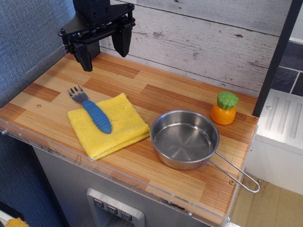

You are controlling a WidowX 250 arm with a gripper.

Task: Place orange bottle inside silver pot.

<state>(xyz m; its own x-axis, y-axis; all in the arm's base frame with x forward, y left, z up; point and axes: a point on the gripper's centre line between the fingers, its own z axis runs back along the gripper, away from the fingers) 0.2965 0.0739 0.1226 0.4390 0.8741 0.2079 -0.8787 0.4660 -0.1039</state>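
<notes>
A black gripper [103, 47] hangs with its 2 fingers spread apart, holding nothing, over the far left of a wooden counter [142, 94]. The orange bottle [224, 108] stands upright at the right, just behind the silver pot [184, 139].

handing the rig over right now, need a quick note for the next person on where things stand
Gripper: jaws open, empty, raised over the back left of the table.
Orange bottle: upright on the table at back right, just behind the silver pot, not touching it.
Silver pot: empty, handle pointing front right.
Done: nothing yet.
Left: reach across, grasp the bottle, set it in the pot.
</notes>
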